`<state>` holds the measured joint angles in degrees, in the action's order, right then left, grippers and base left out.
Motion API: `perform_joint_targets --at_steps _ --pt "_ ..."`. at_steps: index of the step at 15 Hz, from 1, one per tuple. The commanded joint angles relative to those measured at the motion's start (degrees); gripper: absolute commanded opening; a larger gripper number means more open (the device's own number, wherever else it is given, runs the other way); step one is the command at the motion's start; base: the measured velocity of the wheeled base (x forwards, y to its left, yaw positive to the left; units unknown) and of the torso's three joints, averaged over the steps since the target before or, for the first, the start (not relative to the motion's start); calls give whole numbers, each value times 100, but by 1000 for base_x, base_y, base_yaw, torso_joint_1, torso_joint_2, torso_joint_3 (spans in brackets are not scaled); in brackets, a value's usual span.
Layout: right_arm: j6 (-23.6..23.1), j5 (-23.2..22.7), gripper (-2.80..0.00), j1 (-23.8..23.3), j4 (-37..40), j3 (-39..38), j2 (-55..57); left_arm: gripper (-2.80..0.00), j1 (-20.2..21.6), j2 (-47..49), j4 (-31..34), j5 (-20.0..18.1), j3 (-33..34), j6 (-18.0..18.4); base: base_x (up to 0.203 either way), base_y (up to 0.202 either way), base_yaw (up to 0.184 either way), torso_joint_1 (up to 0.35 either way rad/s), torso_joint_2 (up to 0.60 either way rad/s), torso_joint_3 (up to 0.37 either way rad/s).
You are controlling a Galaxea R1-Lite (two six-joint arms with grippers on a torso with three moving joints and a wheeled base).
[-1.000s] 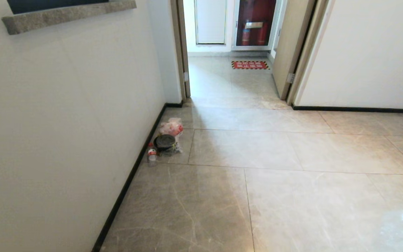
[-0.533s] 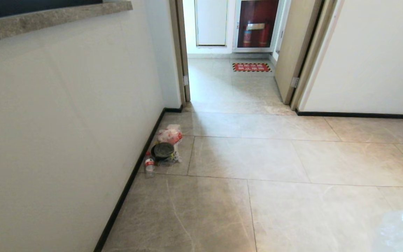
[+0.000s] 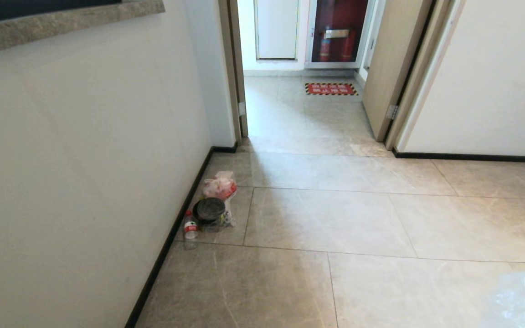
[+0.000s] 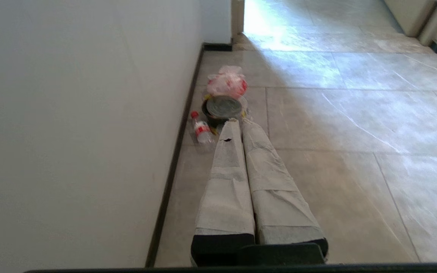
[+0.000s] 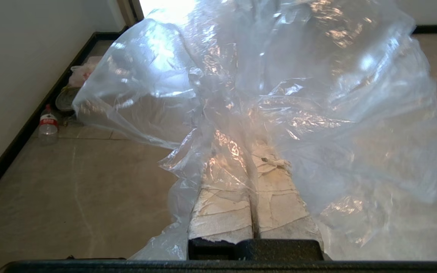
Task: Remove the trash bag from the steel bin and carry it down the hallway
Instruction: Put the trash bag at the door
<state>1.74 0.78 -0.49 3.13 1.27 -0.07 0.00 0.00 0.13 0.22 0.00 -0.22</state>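
Trash bag (image 5: 264, 94), clear and crinkled, billows out ahead of the right gripper (image 5: 254, 159), whose taped fingers are pressed together on a gathered fold of the plastic; in the head view only a pale edge of the bag (image 3: 524, 296) shows at the lower right corner. The left gripper (image 4: 236, 123) holds nothing, its two wrapped fingers closed flat against each other and pointing forward and down toward the floor.

Against the earlier head pictures the whole scene has slid down and nearer, so the camera has moved forward; the litter by the wall keeps its arrangement.

Just ahead of the left gripper's tips, by the black skirting (image 3: 162, 255), lie a small water bottle (image 4: 201, 128) with a red cap, a round dark container (image 4: 223, 108) seen from above, contents not clear, and beyond it a red-and-white bag (image 4: 228, 81), bunched.

Farther on, past the doorway, the hallway (image 3: 303, 114) runs to a red floor mat (image 3: 331, 89) and a fire-extinguisher cabinet (image 3: 337, 32) holding red cylinders.
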Motion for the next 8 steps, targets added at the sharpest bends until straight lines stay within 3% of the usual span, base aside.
perform_joint_targets --at_steps 1,8 --pt "1 1 -280 5 3 5 7 -280 0 0 4 4 0 -4 194 0 -2 4 5 2" --pt "1 1 -280 5 3 5 7 -280 0 0 4 4 0 -4 193 0 1 3 5 3"
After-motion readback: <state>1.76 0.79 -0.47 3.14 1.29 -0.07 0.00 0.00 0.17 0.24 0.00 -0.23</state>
